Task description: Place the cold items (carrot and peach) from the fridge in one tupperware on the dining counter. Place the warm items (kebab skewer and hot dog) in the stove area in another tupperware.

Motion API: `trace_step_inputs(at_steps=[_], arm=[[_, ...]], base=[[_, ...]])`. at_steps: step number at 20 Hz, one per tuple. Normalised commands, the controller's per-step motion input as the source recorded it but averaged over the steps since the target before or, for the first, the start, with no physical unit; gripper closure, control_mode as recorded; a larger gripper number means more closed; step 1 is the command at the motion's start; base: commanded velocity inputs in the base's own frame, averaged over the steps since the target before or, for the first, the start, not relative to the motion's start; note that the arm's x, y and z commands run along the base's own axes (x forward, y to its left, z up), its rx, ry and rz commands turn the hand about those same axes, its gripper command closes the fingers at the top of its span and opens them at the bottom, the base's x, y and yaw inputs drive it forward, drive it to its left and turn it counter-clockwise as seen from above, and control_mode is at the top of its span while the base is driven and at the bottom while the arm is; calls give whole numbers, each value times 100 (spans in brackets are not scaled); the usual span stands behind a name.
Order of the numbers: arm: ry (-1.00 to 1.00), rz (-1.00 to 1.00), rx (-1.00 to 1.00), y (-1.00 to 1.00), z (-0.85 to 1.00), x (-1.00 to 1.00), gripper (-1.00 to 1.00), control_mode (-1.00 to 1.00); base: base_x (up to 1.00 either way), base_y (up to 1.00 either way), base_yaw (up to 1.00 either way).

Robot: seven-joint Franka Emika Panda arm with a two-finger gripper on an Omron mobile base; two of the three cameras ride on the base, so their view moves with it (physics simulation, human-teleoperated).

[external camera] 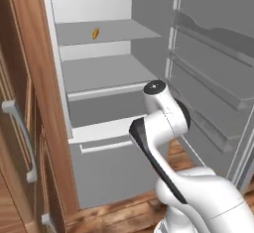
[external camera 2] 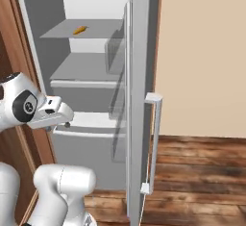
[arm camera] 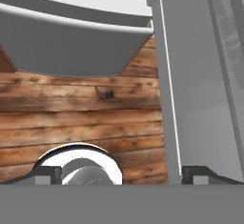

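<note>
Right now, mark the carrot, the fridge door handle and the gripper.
carrot [external camera: 95,33], left base view, mid-body.
fridge door handle [external camera 2: 153,143], right base view, middle of the bar.
gripper [arm camera: 121,174], hand view, midway between the open fingertips.

no legible text, labels or nos. on any surface

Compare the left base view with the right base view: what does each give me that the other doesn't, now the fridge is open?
Left base view alone: the inner face of the fridge door with its shelves, the wooden cabinet with its grey handle beside the fridge, and the drawer front at the bottom.

Right base view alone: the door's outer edge with the door handle, the beige wall past it, and the gripper low in front of the fridge.

Both: the carrot lying on the upper shelf, and wooden floor.
</note>
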Motion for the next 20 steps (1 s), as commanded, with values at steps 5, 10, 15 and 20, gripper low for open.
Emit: trace_step_inputs(at_steps=[5,10,15,20], arm=[[0,0,0,0,0,0,-100,100],[0,0,0,0,0,0,-100,100],[0,0,0,0,0,0,-100,100],[0,0,0,0,0,0,-100,100]], base=[[57,16,11],[58,20,5],[46,27,2],[39,40,0]])
